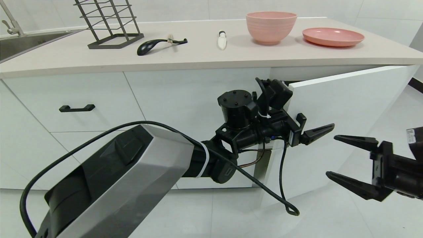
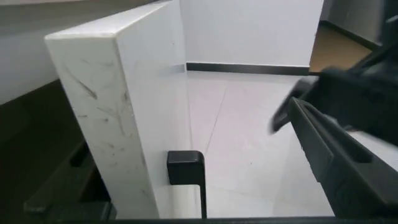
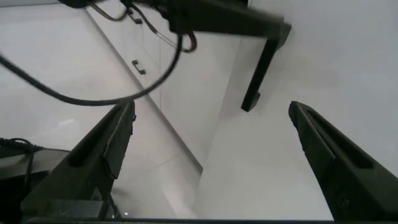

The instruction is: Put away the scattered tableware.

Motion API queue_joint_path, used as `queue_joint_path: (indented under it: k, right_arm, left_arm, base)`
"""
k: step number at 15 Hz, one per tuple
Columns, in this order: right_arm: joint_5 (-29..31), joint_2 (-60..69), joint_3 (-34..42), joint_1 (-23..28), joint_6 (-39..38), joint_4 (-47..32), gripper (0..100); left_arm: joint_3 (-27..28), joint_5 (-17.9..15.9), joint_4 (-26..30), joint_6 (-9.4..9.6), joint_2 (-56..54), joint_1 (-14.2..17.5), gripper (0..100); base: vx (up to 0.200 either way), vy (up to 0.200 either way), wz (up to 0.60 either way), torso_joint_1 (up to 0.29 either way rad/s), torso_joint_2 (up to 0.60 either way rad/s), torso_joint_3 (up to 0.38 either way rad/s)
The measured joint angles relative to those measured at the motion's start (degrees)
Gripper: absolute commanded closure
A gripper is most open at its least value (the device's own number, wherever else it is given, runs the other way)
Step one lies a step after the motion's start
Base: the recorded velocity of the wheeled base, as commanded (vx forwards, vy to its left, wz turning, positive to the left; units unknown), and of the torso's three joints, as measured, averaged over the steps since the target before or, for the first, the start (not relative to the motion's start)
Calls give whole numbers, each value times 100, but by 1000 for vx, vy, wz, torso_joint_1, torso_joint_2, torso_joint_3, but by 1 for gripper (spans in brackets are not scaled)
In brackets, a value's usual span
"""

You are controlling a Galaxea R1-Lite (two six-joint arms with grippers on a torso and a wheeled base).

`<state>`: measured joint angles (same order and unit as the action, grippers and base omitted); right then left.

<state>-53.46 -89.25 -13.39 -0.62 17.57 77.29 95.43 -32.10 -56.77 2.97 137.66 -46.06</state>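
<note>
Pink bowl (image 1: 271, 26) and plate (image 1: 333, 36) sit on the counter (image 1: 198, 56), likely light but slick and chippable, so rim grips look best. Left pincer (image 1: 317, 128) straddles the cabinet door (image 1: 350, 99) edge, spread; right pincer (image 1: 332, 155) gapes wide nearby.

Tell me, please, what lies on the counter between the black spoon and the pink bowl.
In the head view, a single white utensil lies on the counter between the black spoon and the pink bowl, touching neither.
</note>
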Motion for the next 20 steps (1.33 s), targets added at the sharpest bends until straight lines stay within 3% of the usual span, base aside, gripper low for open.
queue_joint_path:
  k: [3,7,13,20]
  right_arm:
    - [88,1073,667,102,24,-24,0]
    - [397,2422,1003,200,-20,-38,0]
    - [859,3456,1075,1140,-244,-55,0]
    - [962,3875,617,1401,-364,-54,0]
  left_arm:
    - [-74,73,1,11,40,-5,0]
    - [-560,79,-87,187,38,-77,0]
    - [-973,229,-161,180,-96,-505,0]
    - [-1189,388,-265,126,-257,-1285,0]
  base:
    - [0,0,0,0,0,0]
    - [0,0,0,0,0,0]
    - [0,0,0,0,0,0]
    - [0,0,0,0,0,0]
